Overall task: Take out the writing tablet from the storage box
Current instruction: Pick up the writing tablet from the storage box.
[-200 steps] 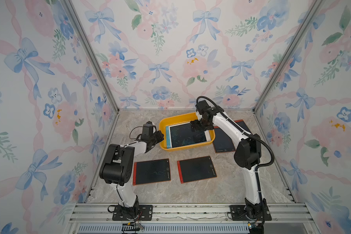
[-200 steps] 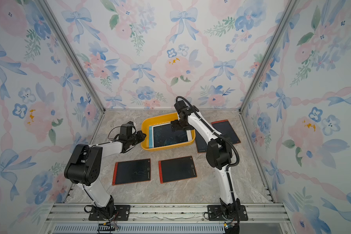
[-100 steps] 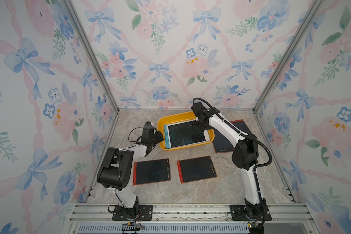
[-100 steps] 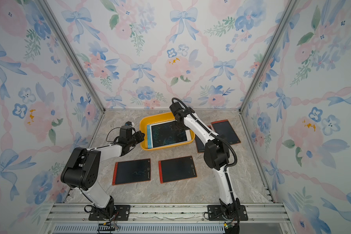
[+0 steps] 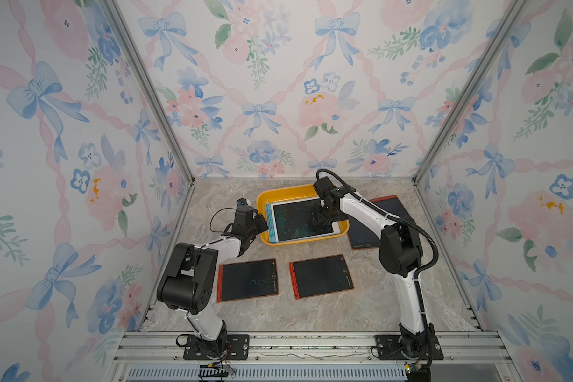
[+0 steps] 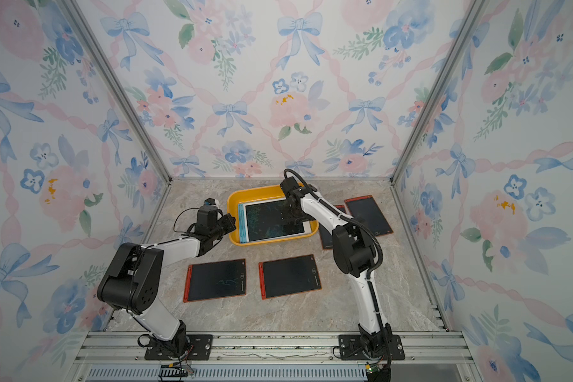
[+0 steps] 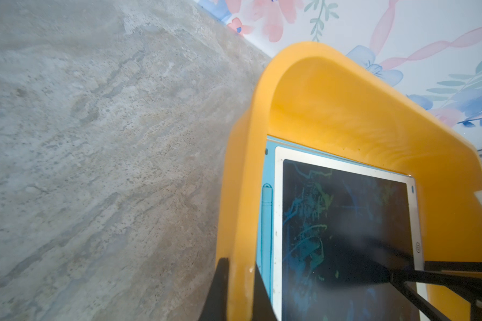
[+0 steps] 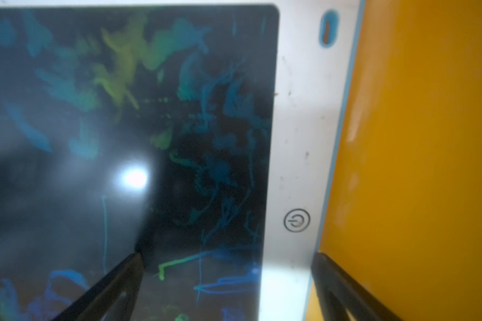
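The white tablet (image 5: 295, 221) (image 6: 267, 222) lies flat inside the yellow box (image 5: 285, 192) (image 6: 258, 192), mid-frame in both top views. The left gripper (image 7: 240, 266) pinches the box's rim; the right gripper (image 8: 228, 255) stands spread over the tablet.

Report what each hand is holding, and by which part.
The left hand grips the storage box by its side rim, one finger inside and one outside. The right hand holds nothing: open, it straddles an edge of the white tablet.

table (image 5: 311, 314): grey marble | walls (image 5: 278, 82): floral bow wallpaper | rail (image 5: 311, 344): aluminium, along front edge
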